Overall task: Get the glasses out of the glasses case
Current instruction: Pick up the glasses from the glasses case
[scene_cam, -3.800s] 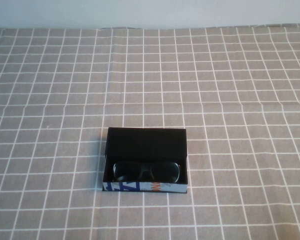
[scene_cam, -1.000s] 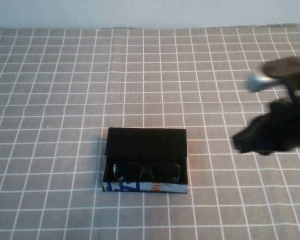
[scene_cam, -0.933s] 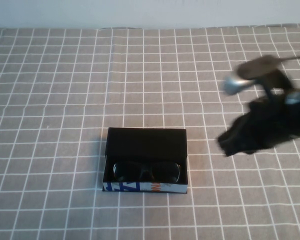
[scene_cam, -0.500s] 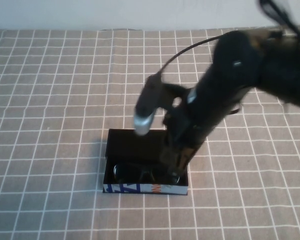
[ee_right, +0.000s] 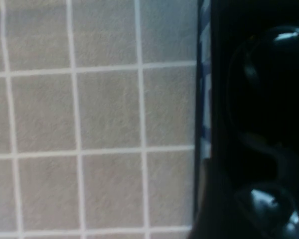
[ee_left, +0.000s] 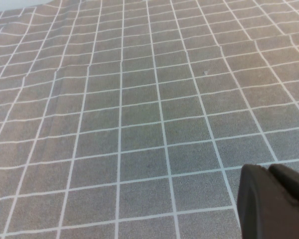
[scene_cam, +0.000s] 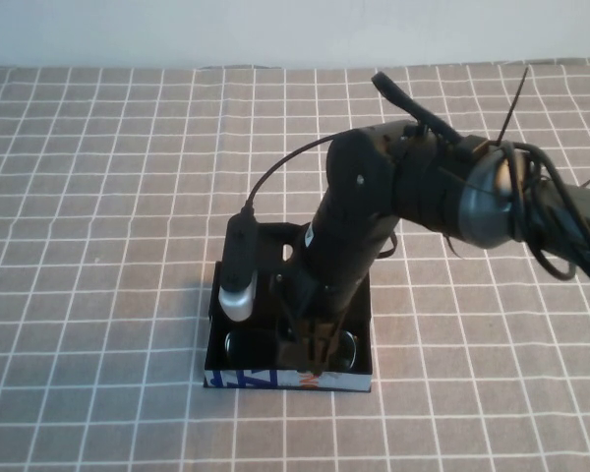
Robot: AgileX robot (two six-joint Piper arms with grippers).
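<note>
right arm reaching down into open glasses case

a grey tablecloth with a white grid is covering the whole table, a pale wall running along the far edge. the glasses case is sitting open near the front centre of the cloth, the glasses lying inside along its front wall. the right gripper is pointing down into the case, right over the glasses' middle; cannot tell whether its fingers are spread or pinching, or touching the frame. the left gripper is showing only as a dark tip over bare cloth in the left wrist view, state unclear. the case's white front strip is carrying blue and orange print, not readable.
</note>
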